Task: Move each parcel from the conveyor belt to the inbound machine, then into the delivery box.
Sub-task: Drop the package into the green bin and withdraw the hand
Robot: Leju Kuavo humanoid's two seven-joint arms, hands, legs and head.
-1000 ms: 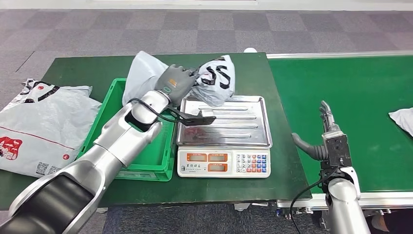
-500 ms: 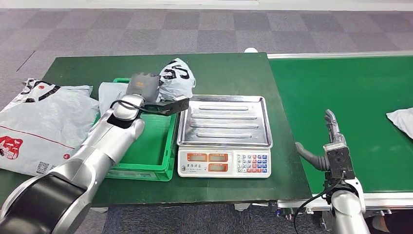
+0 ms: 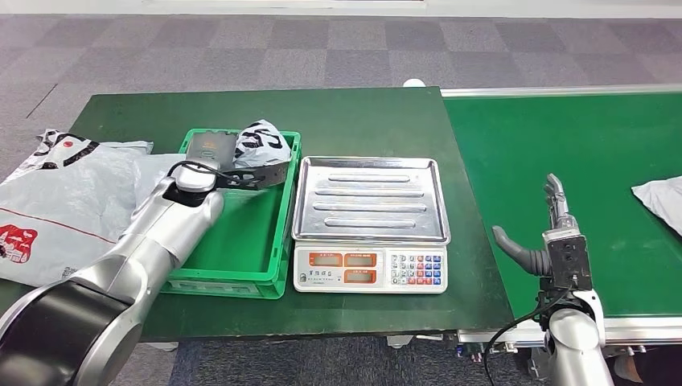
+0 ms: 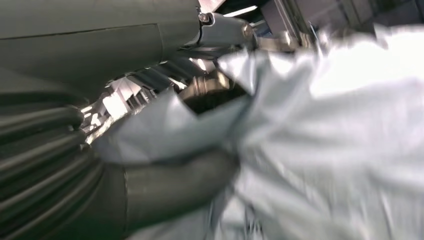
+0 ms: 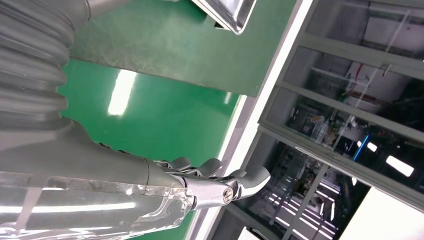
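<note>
The green delivery box [image 3: 249,241] sits on the dark green bench [image 3: 354,112], just beside the left edge of the inbound machine [image 3: 370,221], a weighing scale with a bare steel tray on top and a keypad at the front. The left hand [image 3: 211,147] is over the far end of the box and is opening to let go of a grey parcel [image 3: 261,143] with black lettering; the parcel is at the box's far rim, partly inside it. In the left wrist view the grey plastic film [image 4: 320,150] is bunched up against the thumb and fingers. The near part of the box floor is bare green plastic.

To the left of the box a large white-and-grey bag with red print [image 3: 56,209] lies flat on the bench, its edge touching or just beside the box wall.

The right hand [image 3: 555,233] is at the near edge of the conveyor belt [image 3: 563,137], fingers straight and spread from the thumb, holding nothing. Another grey parcel [image 3: 661,197] lies on the belt at the far right edge of the head view, well apart from that hand.
</note>
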